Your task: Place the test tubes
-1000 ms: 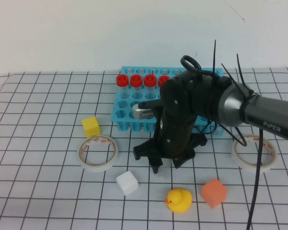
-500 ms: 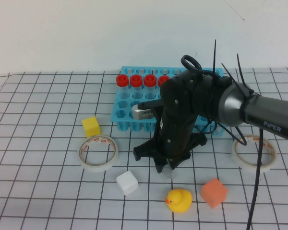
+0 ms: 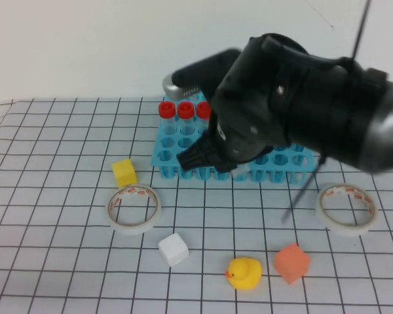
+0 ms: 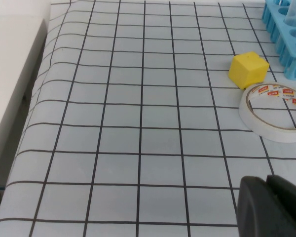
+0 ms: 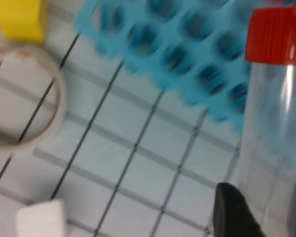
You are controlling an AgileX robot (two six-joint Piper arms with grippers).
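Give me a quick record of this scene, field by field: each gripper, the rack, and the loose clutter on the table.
Left gripper: shut, empty, over the left part of the table
Right gripper: closed on a red-capped test tube, by the rack's front
Rack: blue, capped tubes in middle row
Clutter: yellow cube, two tape rolls, white cube, duck, orange cube
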